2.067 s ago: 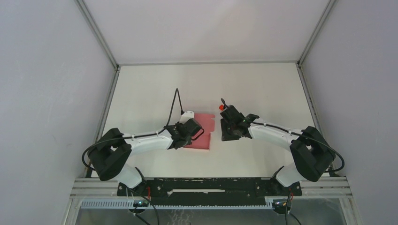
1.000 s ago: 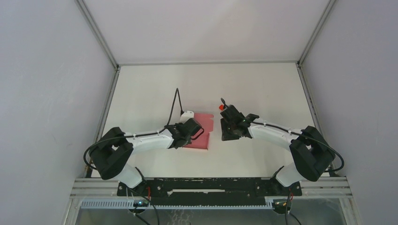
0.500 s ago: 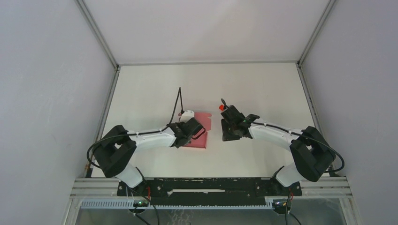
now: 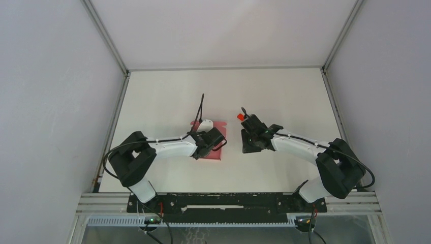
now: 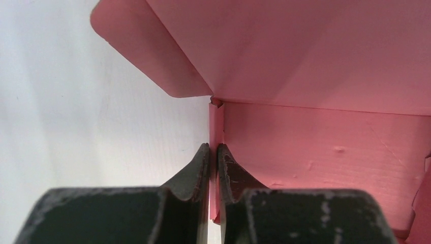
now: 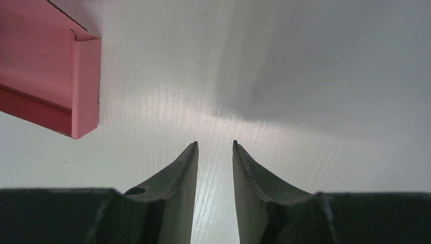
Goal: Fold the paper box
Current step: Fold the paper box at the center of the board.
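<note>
The paper box is pink thin cardboard lying mid-table, partly hidden under my left gripper. The left wrist view shows the left gripper shut on a thin upright side wall of the box. A panel and a rounded flap rise beyond the fingertips. My right gripper hangs just right of the box, apart from it. In the right wrist view the right gripper is open over bare table with nothing between its fingers. One folded corner of the box shows at the upper left there.
A small bright red piece shows at the far end of the right gripper's body. A black cable arches up from the left wrist. Grey walls and metal rails border the white table.
The left arm has swung inward and shifted the box slightly left, with less pink showing. The right gripper has hardly moved.
</note>
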Robot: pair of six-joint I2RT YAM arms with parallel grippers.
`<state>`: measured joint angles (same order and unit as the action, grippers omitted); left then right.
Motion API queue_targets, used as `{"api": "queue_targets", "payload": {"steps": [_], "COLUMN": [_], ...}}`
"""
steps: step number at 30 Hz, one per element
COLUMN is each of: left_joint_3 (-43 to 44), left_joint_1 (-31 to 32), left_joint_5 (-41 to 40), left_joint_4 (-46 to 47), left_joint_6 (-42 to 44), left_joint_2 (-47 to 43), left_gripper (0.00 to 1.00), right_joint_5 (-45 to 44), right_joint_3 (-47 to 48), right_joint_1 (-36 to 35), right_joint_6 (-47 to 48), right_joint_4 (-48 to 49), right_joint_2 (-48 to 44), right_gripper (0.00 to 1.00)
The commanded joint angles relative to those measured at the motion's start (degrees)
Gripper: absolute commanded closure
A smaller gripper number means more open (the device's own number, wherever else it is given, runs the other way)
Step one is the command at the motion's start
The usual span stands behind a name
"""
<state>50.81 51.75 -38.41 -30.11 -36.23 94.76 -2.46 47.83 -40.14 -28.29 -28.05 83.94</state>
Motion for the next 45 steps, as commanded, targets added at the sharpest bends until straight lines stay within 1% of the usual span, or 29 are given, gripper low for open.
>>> {"api": "queue_targets", "payload": {"steps": [1, 9, 27, 30, 33, 36, 41, 45], "left_joint_3": [2.82, 5.29, 6.84, 5.89, 4.79, 4.37, 1.91, -0.06], "left_joint_1": [0.58, 1.55, 2.58, 2.57, 2.50, 2.36, 1.15, 0.84], "left_joint_5": [-2.82, -4.75, -5.96, -4.84, -2.80, -1.62, 2.03, 2.49], "left_joint_4": [-4.06, -6.92, -8.39, -6.79, -4.96, -3.90, 0.25, 2.03], "left_joint_6": [-1.28, -1.81, -2.95, -2.40, -1.69, -0.74, 0.63, 0.89], "left_joint_2": [1.95, 4.56, 7.52, 6.02, 3.17, 0.97, -3.02, -6.19], "left_gripper": [0.89, 0.89, 0.88, 0.84, 0.76, 0.72, 0.68, 0.68], "right_joint_5": [-0.12, 0.35, 0.66, 0.84, 0.93, 0.90, 0.71, 0.95], "right_joint_3": [-0.52, -0.89, -1.52, -1.52, -1.52, -1.49, -0.97, 0.14], "right_joint_1": [0.57, 0.84, 1.20, 1.20, 1.20, 1.19, 1.20, 1.08], "right_joint_6": [1.53, 1.65, 1.74, 1.76, 1.82, 1.82, 1.79, 2.19], "right_joint_4": [1.62, 2.20, 2.52, 2.39, 2.32, 2.22, 1.29, -0.03], "right_joint_2": [-2.18, -2.38, -2.55, -2.63, -2.64, -2.73, -3.16, -3.54], "right_gripper": [0.61, 0.61, 0.61, 0.61, 0.61, 0.60, 0.60, 0.60]}}
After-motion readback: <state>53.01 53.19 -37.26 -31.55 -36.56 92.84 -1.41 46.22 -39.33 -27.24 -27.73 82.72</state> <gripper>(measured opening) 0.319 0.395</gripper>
